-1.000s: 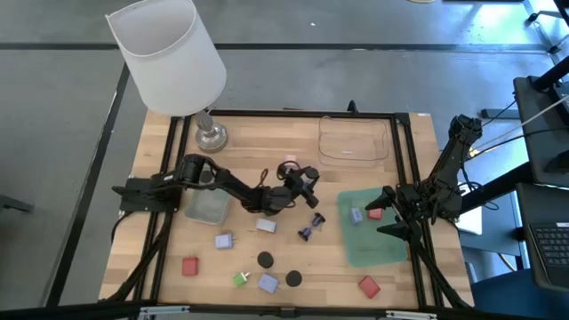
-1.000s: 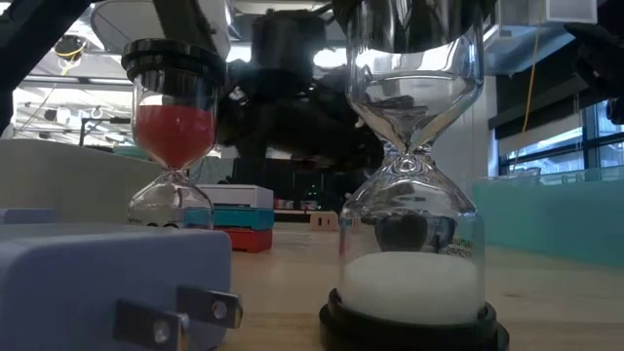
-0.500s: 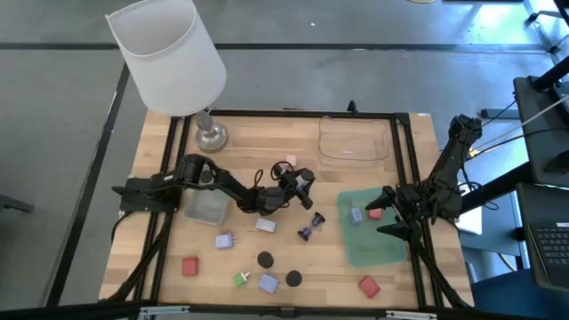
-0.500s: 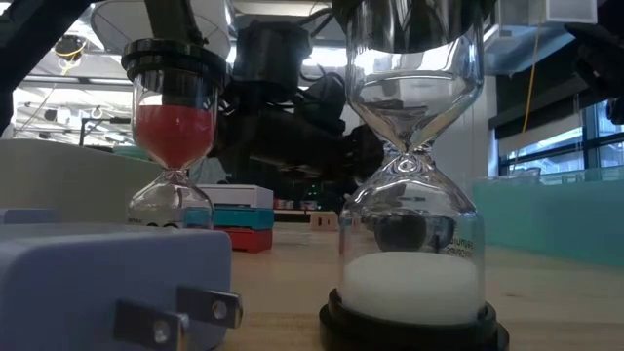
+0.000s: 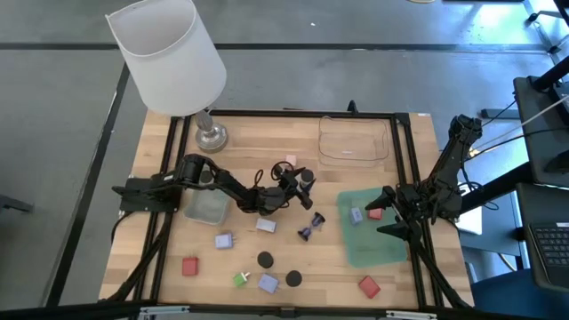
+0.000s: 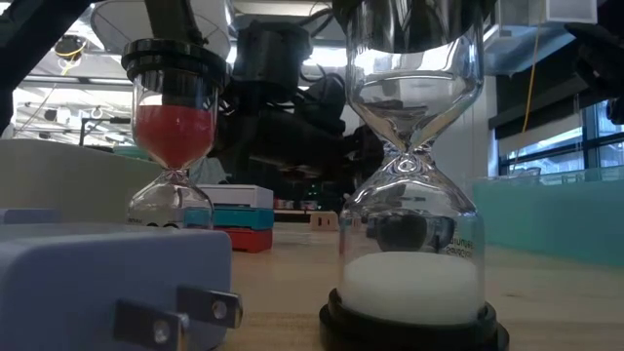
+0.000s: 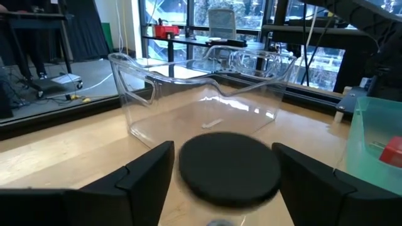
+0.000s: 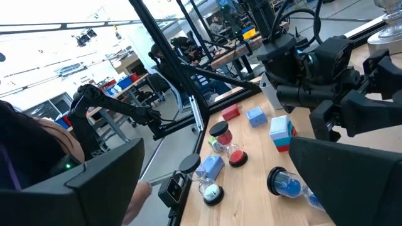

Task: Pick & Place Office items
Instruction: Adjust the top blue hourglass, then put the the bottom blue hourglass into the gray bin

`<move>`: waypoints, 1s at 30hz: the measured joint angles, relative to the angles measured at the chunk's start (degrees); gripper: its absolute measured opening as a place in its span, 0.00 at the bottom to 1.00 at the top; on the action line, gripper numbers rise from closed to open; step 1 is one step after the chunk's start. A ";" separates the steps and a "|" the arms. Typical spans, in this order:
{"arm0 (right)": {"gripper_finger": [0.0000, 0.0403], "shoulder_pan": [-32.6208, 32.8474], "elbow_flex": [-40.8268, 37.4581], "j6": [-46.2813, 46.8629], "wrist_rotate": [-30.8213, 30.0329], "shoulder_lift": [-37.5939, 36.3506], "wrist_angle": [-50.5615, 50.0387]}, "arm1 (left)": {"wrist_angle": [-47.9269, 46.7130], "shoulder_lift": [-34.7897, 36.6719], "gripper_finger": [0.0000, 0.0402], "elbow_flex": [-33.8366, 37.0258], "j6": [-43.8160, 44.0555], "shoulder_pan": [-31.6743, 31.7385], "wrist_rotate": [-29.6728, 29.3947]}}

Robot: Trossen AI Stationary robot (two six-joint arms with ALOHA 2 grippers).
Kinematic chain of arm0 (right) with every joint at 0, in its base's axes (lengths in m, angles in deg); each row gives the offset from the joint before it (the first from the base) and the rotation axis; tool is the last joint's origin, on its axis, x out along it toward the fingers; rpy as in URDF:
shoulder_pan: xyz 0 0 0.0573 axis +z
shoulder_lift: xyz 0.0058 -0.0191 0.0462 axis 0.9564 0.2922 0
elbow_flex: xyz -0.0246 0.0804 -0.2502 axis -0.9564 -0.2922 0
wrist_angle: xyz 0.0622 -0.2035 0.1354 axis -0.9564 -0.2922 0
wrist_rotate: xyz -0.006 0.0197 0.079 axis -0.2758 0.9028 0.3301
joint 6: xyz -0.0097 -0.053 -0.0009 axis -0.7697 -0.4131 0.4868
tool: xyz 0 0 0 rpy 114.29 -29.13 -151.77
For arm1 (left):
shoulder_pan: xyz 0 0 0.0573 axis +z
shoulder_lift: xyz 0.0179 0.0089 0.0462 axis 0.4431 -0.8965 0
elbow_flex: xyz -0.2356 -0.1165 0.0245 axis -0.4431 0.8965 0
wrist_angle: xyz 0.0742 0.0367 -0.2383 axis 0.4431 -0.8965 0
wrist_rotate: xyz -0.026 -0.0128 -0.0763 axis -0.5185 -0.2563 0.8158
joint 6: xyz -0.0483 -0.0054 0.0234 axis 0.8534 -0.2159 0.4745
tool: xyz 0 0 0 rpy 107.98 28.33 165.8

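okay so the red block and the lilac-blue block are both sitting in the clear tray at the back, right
Not quite. Both the red block and the lilac-blue block sit in the translucent green tray, near the right tool. The clear tray at the back looks empty. The high view shows this.

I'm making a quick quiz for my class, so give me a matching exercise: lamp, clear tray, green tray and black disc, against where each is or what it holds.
Things:
1 lamp
2 clear tray
3 green tray
4 black disc

Places:
A holds a red block and a lilac block
B right at the left claw
C far left corner of the table
D far side, nothing in it

Pairs: 1-C, 2-D, 3-A, 4-B
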 joint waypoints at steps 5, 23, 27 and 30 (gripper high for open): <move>0.99 0.02 0.00 0.01 0.00 0.00 0.00 | 2.90 0.00 0.71 -0.02 -2.27 -0.11 -2.35; 0.99 0.02 0.00 0.01 0.00 0.00 0.00 | 20.61 3.76 0.99 -0.98 -20.62 -11.48 -17.23; 0.99 0.01 0.00 0.00 0.00 0.00 0.00 | 19.74 6.87 0.99 -2.00 -22.67 -14.98 -20.89; 0.99 0.01 0.00 0.00 0.00 -0.01 0.00 | 17.30 8.96 0.99 -2.80 -19.15 -16.64 -24.59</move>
